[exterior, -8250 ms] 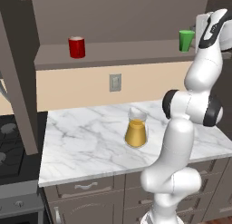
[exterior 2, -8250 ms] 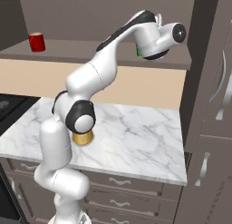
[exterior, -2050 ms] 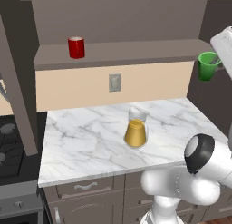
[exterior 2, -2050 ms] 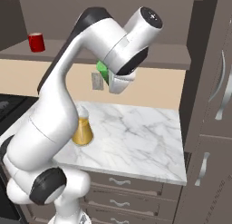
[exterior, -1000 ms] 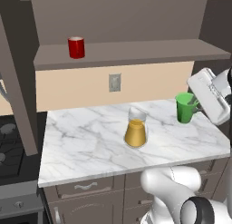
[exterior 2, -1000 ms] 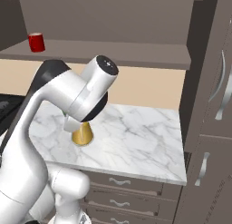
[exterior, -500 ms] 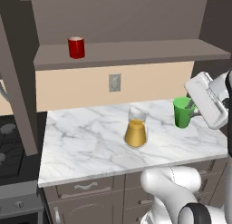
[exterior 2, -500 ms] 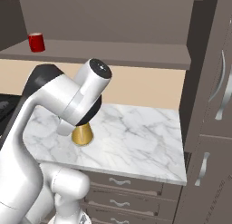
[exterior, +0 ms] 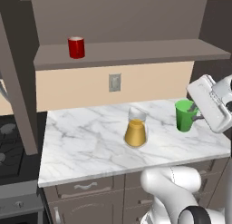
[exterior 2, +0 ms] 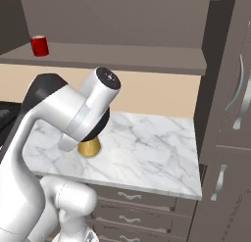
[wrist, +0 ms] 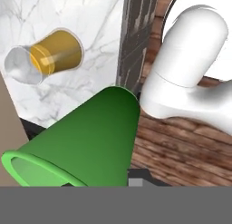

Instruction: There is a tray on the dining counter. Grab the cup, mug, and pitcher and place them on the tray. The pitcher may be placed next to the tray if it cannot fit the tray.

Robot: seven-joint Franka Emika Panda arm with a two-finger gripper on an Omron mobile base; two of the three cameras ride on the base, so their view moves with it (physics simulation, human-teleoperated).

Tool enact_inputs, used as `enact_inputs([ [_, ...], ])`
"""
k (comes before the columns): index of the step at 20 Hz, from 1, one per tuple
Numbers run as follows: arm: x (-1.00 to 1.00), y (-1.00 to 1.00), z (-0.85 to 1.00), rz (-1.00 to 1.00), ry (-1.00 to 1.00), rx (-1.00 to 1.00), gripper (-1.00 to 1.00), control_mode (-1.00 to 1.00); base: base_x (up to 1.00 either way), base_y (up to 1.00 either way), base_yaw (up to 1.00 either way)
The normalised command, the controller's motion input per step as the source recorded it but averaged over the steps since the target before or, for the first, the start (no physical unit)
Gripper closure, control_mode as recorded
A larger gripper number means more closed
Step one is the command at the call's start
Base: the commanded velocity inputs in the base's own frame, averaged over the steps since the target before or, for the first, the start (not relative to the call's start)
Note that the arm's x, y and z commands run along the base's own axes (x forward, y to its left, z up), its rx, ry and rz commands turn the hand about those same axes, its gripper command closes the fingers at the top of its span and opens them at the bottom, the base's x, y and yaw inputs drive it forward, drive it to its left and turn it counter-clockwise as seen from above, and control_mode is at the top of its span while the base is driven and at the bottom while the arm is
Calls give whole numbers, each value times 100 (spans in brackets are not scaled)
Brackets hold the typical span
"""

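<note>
My gripper is shut on the rim of the green cup, which hangs upright in the air by the right end of the marble top. The hand view has the green cup close up, with the pitcher beyond it. The glass pitcher of orange liquid stands mid-counter, to the cup's left. My arm hides all but the base of the pitcher in the right base view. The red mug sits on the upper shelf's left part, also as the mug. The tray and dining counter are out of view.
A brown shelf runs above the beige back wall with an outlet. A stove lies left of the counter, and tall cabinet doors stand to its right. Drawers sit below the marble top.
The gripper has carried the green cup a little lower over the last second. Pitcher and mug have not moved.
</note>
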Motion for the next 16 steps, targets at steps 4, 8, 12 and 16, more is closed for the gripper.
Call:
enact_inputs([
  [4, 0, 0, 0, 0, 0, 0, 100, 100, -62, 1, 4],
  [8, 0, 0, 0, 0, 0, 0, 100, 100, -97, 1, 22],
  [12, 0, 0, 0, 0, 0, 0, 100, 100, -99, 18, 41],
  [16, 0, 0, 0, 0, 0, 0, 100, 100, -71, 38, 72],
])
